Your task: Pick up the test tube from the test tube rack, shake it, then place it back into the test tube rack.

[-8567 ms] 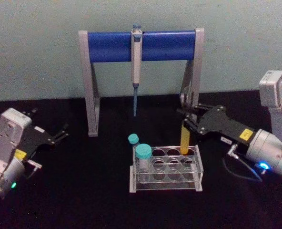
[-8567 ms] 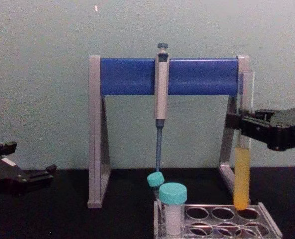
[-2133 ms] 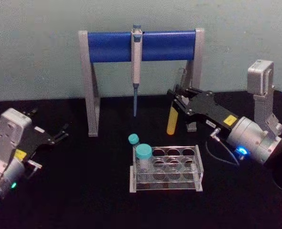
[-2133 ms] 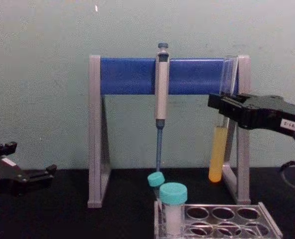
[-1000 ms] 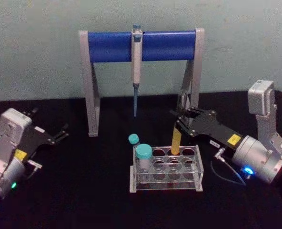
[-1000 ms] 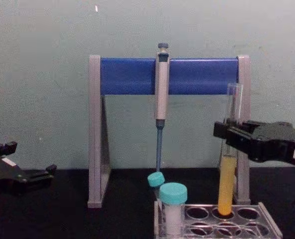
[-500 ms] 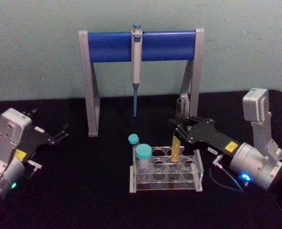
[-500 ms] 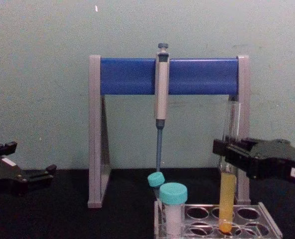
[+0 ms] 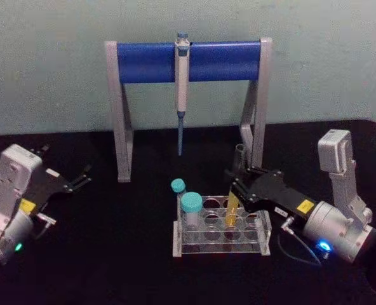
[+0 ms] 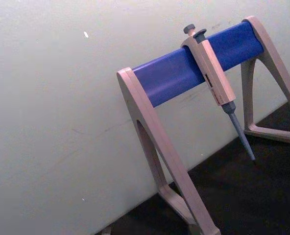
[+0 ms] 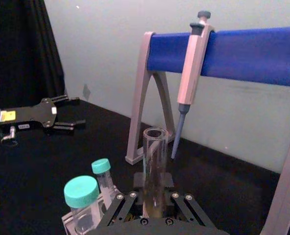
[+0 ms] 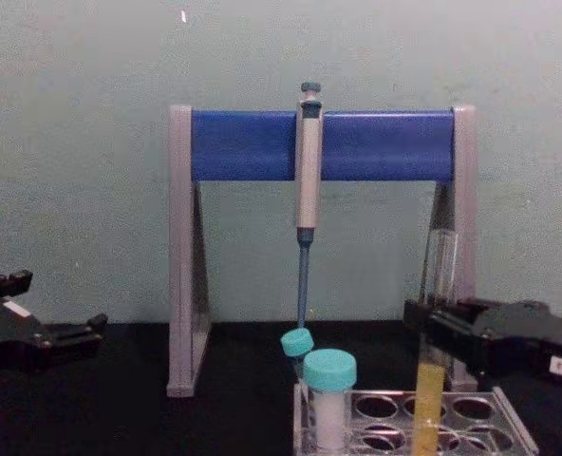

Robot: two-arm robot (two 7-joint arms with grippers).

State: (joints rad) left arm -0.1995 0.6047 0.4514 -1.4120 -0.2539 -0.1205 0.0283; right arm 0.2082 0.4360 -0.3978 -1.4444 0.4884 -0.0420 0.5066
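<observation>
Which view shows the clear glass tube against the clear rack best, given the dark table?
Chest view: clear glass test tube, yellow liquid vivid, down in the clear plastic test tube rack, right gripper around it. Head view: softer, rack edges faint. Right wrist view: tube mouth sharp.

A grey-legged stand [image 10: 157, 147] with a blue bar [image 10: 194, 63] across its top stood tilted in the frame on a black table [image 10: 238, 196] before a pale wall [image 10: 52, 98], and a grey pipette [image 10: 211, 73] hung from the bar, its thin tip pointing down toward the table.
</observation>
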